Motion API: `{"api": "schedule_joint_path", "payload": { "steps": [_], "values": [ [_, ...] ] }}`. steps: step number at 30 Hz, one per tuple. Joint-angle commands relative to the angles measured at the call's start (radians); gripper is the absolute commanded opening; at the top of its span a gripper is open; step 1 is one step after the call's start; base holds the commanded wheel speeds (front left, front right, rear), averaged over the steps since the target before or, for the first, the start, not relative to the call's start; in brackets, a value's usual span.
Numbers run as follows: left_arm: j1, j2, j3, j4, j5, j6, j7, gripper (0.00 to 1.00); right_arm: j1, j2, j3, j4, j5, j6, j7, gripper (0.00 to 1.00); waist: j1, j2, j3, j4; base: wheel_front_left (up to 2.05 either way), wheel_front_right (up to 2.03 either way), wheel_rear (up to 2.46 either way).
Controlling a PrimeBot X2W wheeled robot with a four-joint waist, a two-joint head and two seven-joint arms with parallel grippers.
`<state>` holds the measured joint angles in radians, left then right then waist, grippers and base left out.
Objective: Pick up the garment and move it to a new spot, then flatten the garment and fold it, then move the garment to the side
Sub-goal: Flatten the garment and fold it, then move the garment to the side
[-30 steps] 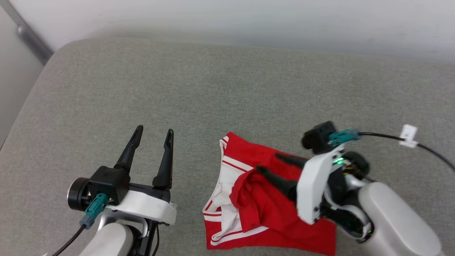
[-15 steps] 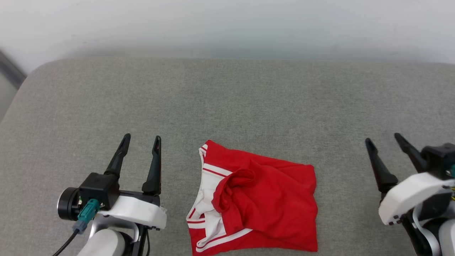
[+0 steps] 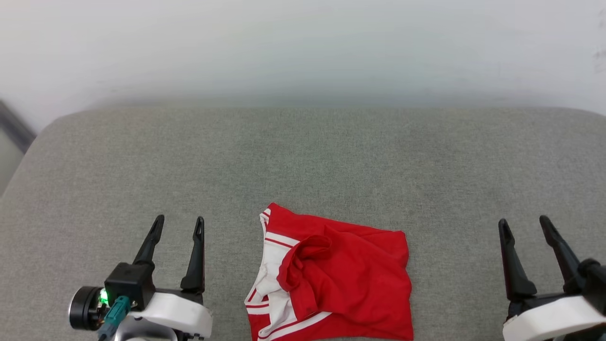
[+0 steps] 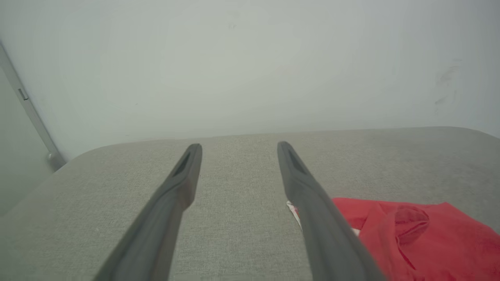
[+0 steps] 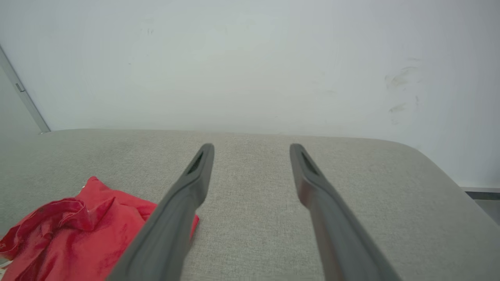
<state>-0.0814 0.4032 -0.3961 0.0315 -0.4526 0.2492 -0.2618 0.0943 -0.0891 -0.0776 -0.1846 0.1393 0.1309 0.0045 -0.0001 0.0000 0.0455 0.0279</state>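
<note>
Left end effector (image 3: 180,219) gapes beside garment (image 3: 345,279), whose white-striped side faces it.

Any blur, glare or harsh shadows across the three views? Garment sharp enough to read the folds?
Head view: flat, even light, no glare or hard shadows; the garment is sharp with readable creases, the wall hazy. Left wrist view: the left gripper blurs toward the lens, garment slightly soft. Right wrist view: like blur on the right gripper; faint wall scuffs legible.

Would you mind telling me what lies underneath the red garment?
The garment lies on the grey cushion; white striped fabric shows beneath its red top fold. The rest underneath is covered.
</note>
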Motion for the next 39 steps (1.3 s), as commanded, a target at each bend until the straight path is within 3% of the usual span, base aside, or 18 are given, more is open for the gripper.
{"api": "schedule_joint_path", "payload": {
  "steps": [1,13,18,21,26,31,39],
  "values": [
    [0.025,0.003,0.006,-0.001,-0.002,0.006,-0.004,1.00,0.030,0.012,0.003,-0.015,-0.011,0.000,-0.003,1.00,0.0001,0.0000,-0.013,-0.002,0.00,0.00,0.00],
    [0.017,-0.003,0.014,-0.009,-0.007,-0.002,-0.003,1.00,0.040,0.035,0.011,-0.064,-0.031,0.000,0.030,1.00,0.0001,0.0000,-0.001,-0.005,0.00,0.00,0.00],
    [0.007,-0.010,0.025,-0.009,-0.006,-0.005,-0.003,1.00,0.037,0.038,-0.015,-0.058,0.019,0.000,0.077,1.00,0.0001,0.0000,0.010,-0.007,0.00,0.00,0.00],
    [0.004,-0.017,0.035,-0.012,-0.003,-0.004,-0.003,1.00,0.023,0.037,-0.070,-0.021,0.110,-0.001,0.152,1.00,0.0001,0.0000,0.018,-0.006,0.00,0.00,0.00],
    [-0.010,-0.032,0.053,-0.026,0.008,-0.010,-0.003,1.00,-0.022,-0.018,-0.218,0.126,0.317,0.000,0.333,1.00,0.0001,0.0000,0.040,0.016,0.00,0.00,0.00],
    [-0.031,-0.067,0.075,-0.042,0.024,-0.028,-0.003,1.00,-0.057,-0.053,-0.303,0.277,0.508,0.000,0.587,1.00,0.0001,0.0000,0.066,0.062,0.00,0.00,0.00],
    [-0.060,-0.124,0.100,-0.040,0.054,-0.066,-0.003,1.00,-0.123,0.013,-0.313,0.376,0.726,0.000,0.860,1.00,0.0001,0.0000,0.113,0.130,0.00,0.00,0.00]
  ]
}}
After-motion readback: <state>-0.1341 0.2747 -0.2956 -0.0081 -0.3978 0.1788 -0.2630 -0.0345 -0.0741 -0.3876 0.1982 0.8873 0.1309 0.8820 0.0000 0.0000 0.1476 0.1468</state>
